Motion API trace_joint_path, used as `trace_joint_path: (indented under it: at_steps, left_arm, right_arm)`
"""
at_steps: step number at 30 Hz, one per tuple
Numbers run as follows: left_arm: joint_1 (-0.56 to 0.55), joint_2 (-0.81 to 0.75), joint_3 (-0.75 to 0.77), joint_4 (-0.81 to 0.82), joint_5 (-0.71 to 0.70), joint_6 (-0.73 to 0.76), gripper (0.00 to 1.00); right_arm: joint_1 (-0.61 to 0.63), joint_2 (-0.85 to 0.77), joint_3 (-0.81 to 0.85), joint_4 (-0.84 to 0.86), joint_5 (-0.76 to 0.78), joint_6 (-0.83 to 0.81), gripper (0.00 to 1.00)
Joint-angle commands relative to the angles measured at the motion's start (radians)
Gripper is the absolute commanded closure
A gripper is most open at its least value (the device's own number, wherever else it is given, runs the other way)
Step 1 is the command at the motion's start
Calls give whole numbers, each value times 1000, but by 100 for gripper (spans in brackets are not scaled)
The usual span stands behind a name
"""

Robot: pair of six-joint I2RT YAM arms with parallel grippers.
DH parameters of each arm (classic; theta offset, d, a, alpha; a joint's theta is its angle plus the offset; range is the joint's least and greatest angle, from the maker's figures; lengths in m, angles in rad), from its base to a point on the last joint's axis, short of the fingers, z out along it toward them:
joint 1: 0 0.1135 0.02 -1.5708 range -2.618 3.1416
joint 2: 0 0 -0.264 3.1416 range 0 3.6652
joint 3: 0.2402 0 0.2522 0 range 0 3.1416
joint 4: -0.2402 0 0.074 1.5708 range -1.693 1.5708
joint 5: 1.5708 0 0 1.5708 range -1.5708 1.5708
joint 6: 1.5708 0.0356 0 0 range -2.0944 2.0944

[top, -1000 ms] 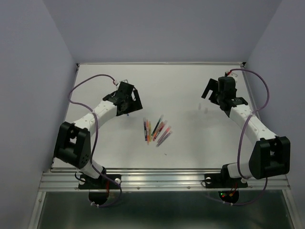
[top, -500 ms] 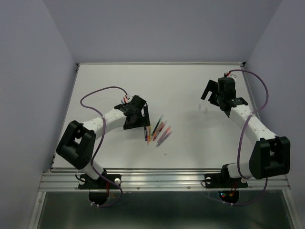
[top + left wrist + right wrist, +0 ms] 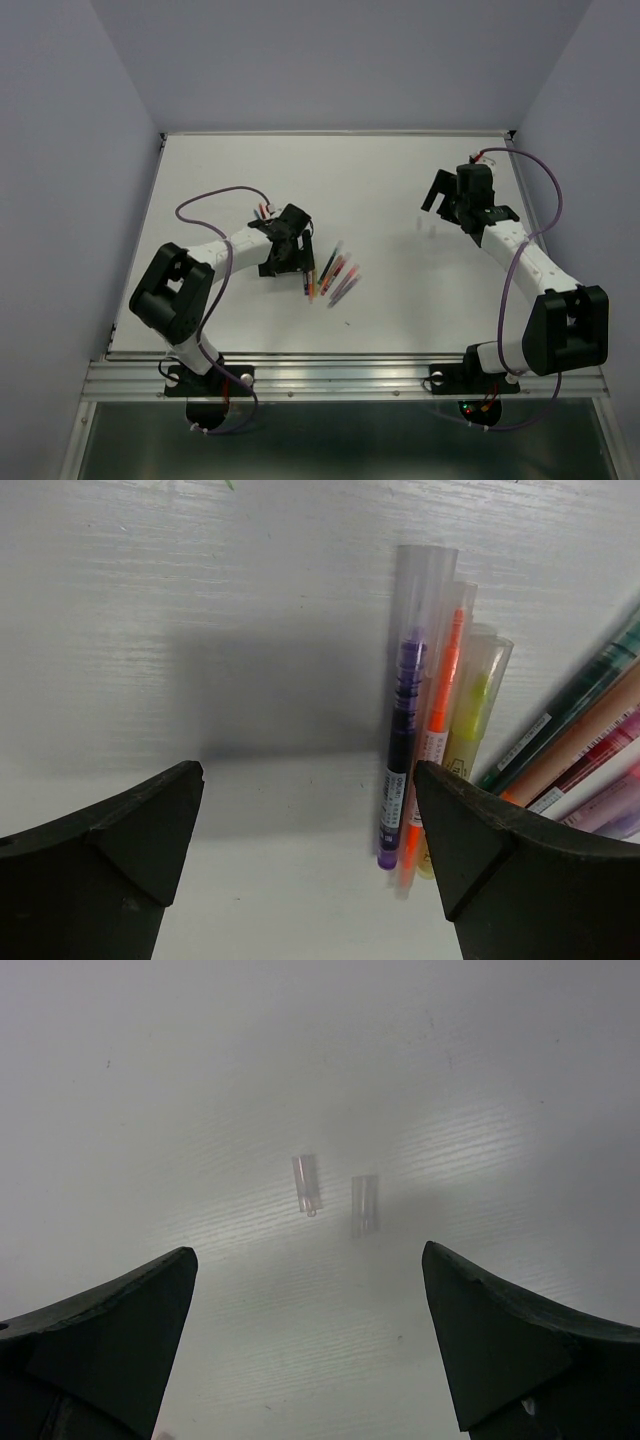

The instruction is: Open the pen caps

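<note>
**Both grippers spread; capped pens lie mid-bench beside the left one**

The top view gives you the layout. The pens (image 3: 328, 275) lie in a loose fan near the middle of the bench (image 3: 400, 300), a little toward the near edge. The left gripper (image 3: 288, 262) sits low just beside them, on the side toward the left edge. The right gripper (image 3: 442, 195) is well apart, up toward the far right corner. At that size you cannot make out any caps.

The left wrist view fills that in. The pen caps (image 3: 425, 585) are clear plastic sleeves, and the colour comes from the tips showing through them. The purple pen (image 3: 400, 740), orange pen (image 3: 440, 710) and yellow pen (image 3: 478, 700) lie parallel and close together, each capped. Beside them, green, brown, red and pink bodies slant in. Their ends run out of frame, so you cannot tell whether they are capped.

The left gripper (image 3: 308, 775) is spread wide and holds nothing, with the purple pen between its fingers. One finger (image 3: 480, 870) hides part of the yellow pen.

The right wrist view shows you two loose clear tubes (image 3: 307, 1183) of similar clear plastic. They lie on bare bench, side by side but not touching. The right gripper (image 3: 308, 1252) hangs above them, spread wide and empty.
</note>
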Motion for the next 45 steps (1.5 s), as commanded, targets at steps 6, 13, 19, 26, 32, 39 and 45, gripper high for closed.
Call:
trace_joint_path:
  at_steps: [6,13,19,26,32,39,45]
  left_arm:
    - [-17,43,41,-45,-62,-16,2]
    - [-53,92,58,-74,-85,-25,14]
    - [-75,110,43,-73,-64,-34,39]
    - [-73,124,-16,-59,-44,-54,59]
    - [-75,127,-51,-22,-24,-53,75]
    - [-73,109,-13,-33,-84,-45,100]
    - [-73,-67,64,4,-183,30,100]
  right_arm:
    - [-5,3,1,10,7,-2,0]
    - [-5,15,4,12,15,-1,0]
    - [-5,18,5,10,27,1,0]
    - [-5,15,5,10,39,2,0]
    - [-5,9,4,10,45,7,0]
    - [-5,-9,9,13,-22,-28,0]
    - [-5,-98,-42,152,-410,-122,0]
